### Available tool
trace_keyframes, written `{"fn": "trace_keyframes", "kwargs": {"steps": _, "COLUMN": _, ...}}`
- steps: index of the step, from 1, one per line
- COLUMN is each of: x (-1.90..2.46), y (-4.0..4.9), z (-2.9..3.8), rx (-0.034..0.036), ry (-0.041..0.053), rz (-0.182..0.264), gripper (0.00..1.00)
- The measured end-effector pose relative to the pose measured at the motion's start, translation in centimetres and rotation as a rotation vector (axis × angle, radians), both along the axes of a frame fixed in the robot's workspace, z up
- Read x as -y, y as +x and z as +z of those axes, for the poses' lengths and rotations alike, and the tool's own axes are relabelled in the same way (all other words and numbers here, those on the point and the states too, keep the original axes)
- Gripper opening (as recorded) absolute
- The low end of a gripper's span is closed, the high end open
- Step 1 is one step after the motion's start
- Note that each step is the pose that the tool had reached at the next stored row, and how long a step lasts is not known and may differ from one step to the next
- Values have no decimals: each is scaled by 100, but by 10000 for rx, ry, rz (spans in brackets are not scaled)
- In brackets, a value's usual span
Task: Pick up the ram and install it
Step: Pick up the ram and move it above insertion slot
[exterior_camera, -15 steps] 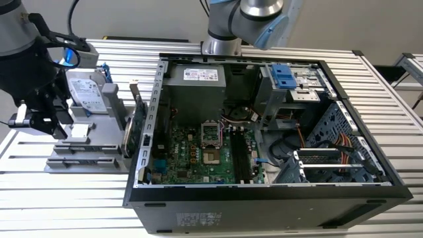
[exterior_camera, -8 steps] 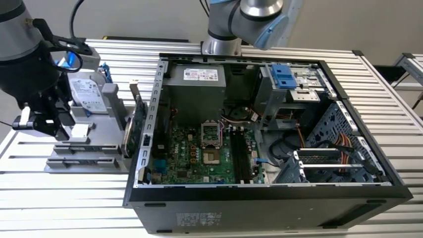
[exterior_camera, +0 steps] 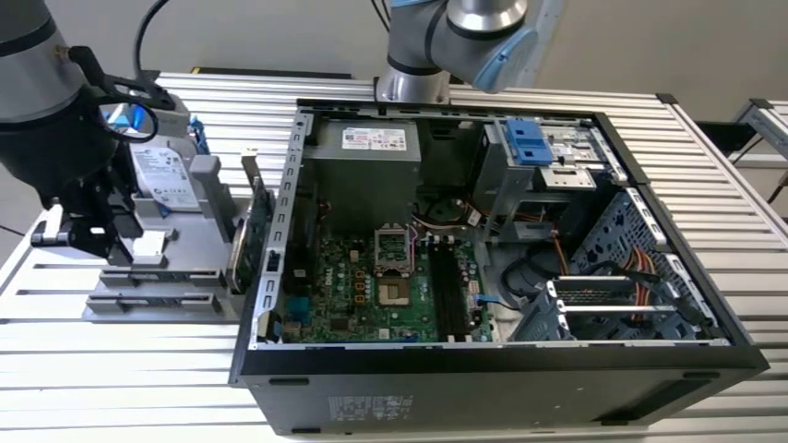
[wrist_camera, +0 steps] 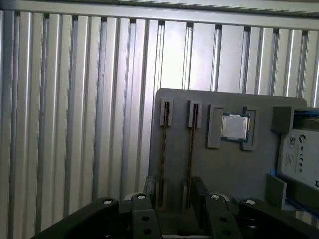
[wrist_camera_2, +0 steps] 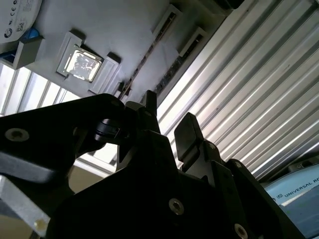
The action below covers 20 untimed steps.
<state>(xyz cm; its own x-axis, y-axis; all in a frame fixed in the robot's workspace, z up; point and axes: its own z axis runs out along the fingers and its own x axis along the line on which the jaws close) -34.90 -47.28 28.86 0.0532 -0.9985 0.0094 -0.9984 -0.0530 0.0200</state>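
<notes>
1. Ribbed aluminium slats form the surface [exterior_camera: 124, 388], which carries an open computer case [exterior_camera: 493, 397] and, at the exterior view's left, a gray tray [exterior_camera: 148, 305].
2. On the tray, the ram [wrist_camera: 191, 149] stands on edge in a narrow slot just beside a square processor chip [wrist_camera: 234, 127]. The neighbouring slot [wrist_camera: 163, 149] shows a similar thin edge.
3. A silver hard drive [exterior_camera: 166, 175] leans at the tray's far end, and a green expansion card [exterior_camera: 253, 231] stands between tray and case.
4. The pincer [wrist_camera: 174, 188] hangs over the tray's slots. In both wrist views its two black fingers [wrist_camera_2: 187, 129] are spread apart and grip nothing.
5. The ram is not lifted.
</notes>
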Motion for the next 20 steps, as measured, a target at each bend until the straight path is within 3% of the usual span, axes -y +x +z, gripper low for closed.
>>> {"fn": "trace_keyframes", "kwargs": {"steps": 20, "x": 0, "y": 0, "z": -202, "rx": -1, "ry": 1, "rz": 3, "gripper": 100}}
